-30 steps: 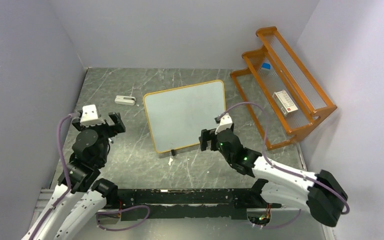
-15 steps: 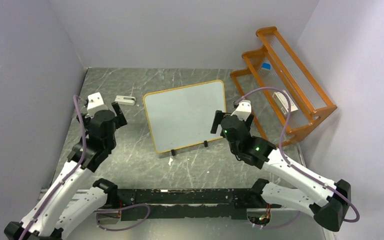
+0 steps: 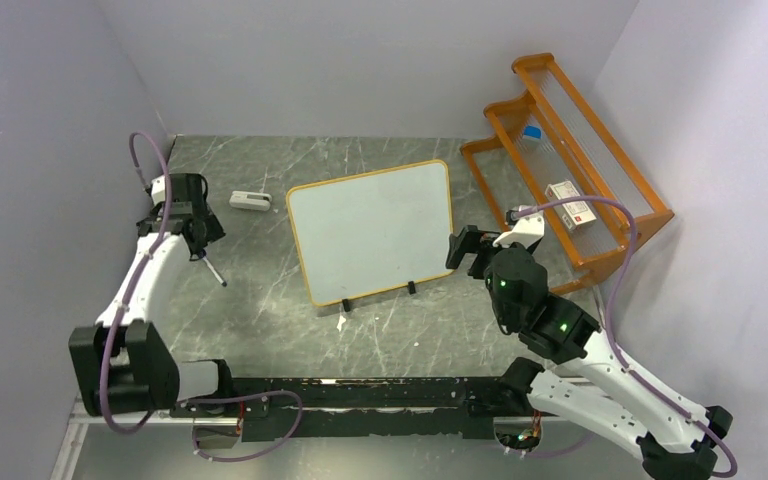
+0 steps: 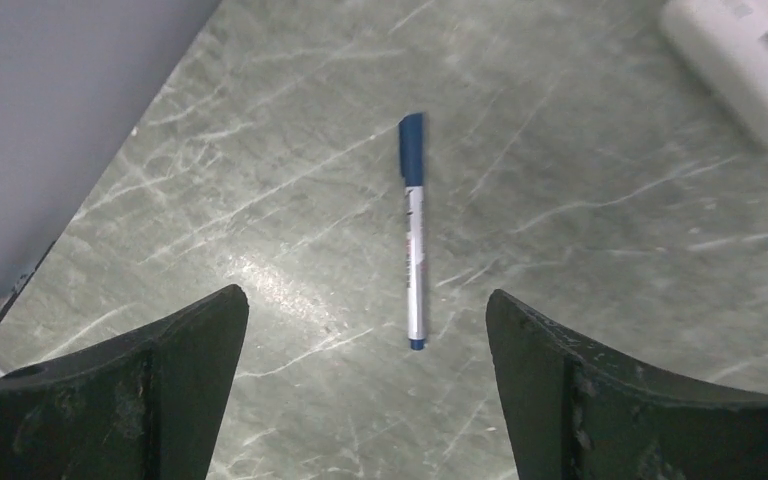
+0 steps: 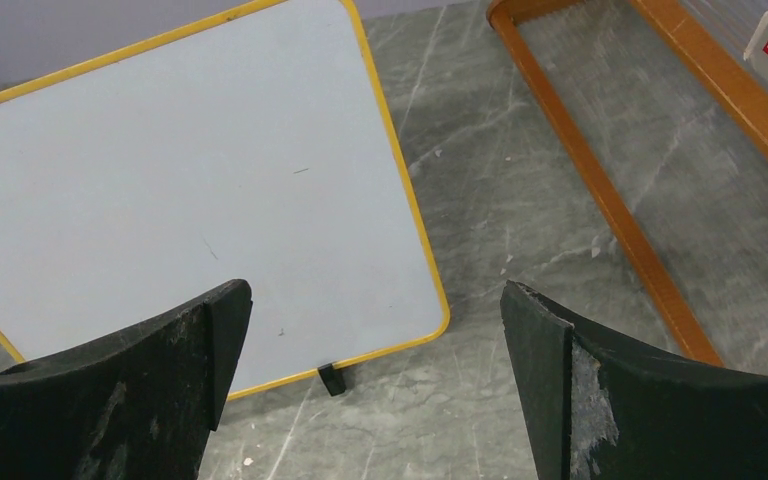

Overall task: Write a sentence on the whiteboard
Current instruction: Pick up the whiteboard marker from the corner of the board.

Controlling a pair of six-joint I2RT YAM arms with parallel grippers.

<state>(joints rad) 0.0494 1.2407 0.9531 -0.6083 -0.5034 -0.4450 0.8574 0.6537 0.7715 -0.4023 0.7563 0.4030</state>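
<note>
The whiteboard [image 3: 370, 228] lies flat mid-table, orange-framed, with two black feet on its near edge. Its surface is blank; no blue lettering of the sentence shows. In the right wrist view the whiteboard [image 5: 190, 170] fills the upper left. My right gripper [image 3: 467, 248] is open and empty beside the board's near right corner; in its own view the right gripper [image 5: 375, 290] hovers over that corner. My left gripper [image 3: 188, 220] is open and empty at the far left. A blue-capped marker [image 4: 413, 230] lies on the table between and just beyond the left gripper [image 4: 365, 300].
A small white eraser [image 3: 250, 200] lies left of the board, also in the left wrist view [image 4: 750, 60]. An orange wooden rack [image 3: 570, 160] holding a white box [image 3: 570, 205] stands at the right. The side wall [image 4: 50, 120] is close on the left.
My left arm has come down lower at the far left, and its gripper now hangs over the marker. My right gripper has moved right, from the board's near edge to beside its corner.
</note>
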